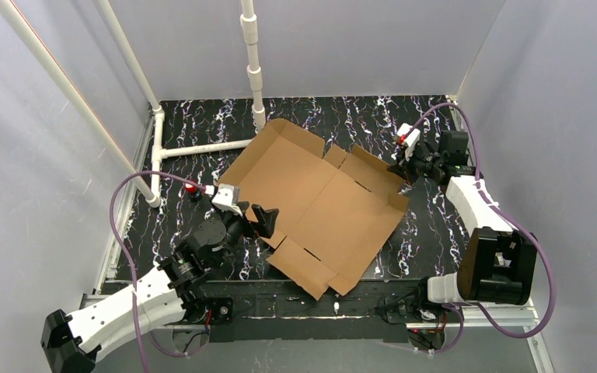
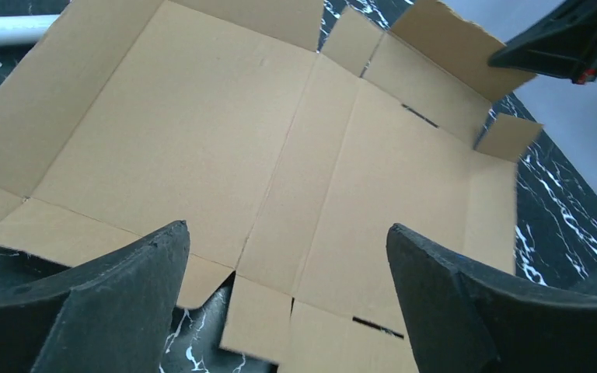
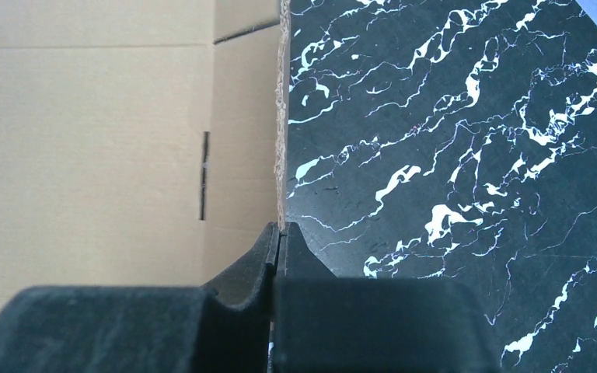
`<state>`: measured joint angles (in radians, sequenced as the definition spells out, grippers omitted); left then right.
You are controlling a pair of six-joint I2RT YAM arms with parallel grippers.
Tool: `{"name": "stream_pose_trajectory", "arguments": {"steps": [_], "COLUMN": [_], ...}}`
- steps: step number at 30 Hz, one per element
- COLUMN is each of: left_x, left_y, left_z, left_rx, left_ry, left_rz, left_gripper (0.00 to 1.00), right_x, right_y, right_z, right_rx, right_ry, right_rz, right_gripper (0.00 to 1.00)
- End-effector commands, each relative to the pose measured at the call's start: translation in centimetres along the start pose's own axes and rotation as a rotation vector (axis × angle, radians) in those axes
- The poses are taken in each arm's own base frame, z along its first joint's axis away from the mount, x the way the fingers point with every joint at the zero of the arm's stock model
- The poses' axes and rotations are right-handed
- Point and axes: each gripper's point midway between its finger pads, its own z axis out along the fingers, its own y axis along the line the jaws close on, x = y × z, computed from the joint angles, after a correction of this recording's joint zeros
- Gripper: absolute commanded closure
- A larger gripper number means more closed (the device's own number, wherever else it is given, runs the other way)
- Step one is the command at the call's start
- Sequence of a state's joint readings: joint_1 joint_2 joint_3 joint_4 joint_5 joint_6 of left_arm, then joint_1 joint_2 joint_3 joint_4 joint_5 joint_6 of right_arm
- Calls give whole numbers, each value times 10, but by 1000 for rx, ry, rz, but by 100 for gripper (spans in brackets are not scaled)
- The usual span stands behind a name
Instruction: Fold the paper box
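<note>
Left pincer, spread wide, is facing the paper box ahead; my right pincer is pinching its far edge.

— What colour do we see on the paper box?
— Plain brown all over, with no print. Under it the tabletop is black, veined with white like marble.
— And the rest?
— We see the left arm and right arm in white and black, with purple cables and a red spot. The left gripper and right gripper are matte black. The pipes are white and the walls pale grey.
</note>
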<state>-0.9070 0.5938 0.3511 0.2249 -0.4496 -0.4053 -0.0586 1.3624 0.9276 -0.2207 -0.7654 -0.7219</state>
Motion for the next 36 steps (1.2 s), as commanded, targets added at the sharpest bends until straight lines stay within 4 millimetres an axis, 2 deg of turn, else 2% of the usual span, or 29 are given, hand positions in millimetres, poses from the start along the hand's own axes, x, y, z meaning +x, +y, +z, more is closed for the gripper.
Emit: {"name": "stream_pose_trajectory", "arguments": {"steps": [1,5,8,10,15,19,22,26,30,36], "left_x": [-31,-51,-49,-36,-1,34,49,56,65,72], "left_y": [-11,9,13,11,38,64,83,95,103,116], "left_z": [-13,-23,-13,-2,18,19,18,27,42,51], "left_rx": [52,-66,-52,-8,-107,-284,-416,-467,-476,-547], "left_ry": [20,150,313,408,439,437,425,354,315,327], "left_rz": [109,120,-91,-285,-585,-745,-806,-904,-1013,-996], "left_gripper": [2,2,2,2,2,2,2,5,15,24], "right_x": [-16,-11,-7,-4,0,4,5,7,9,9], "right_y": [-15,-16,-14,-14,-13,-10,-9,-8,-8,-7], "right_z": [0,-2,1,1,1,3,4,6,8,8], "right_rx": [33,47,38,40,40,27,19,13,4,0], "right_ry": [-42,-35,-33,-26,-21,-22,-23,-23,-24,-28], "right_rz": [-94,-117,-110,-107,-94,-83,-72,-62,-49,-49], "right_gripper": [99,99,99,99,99,99,99,99,99,99]}}
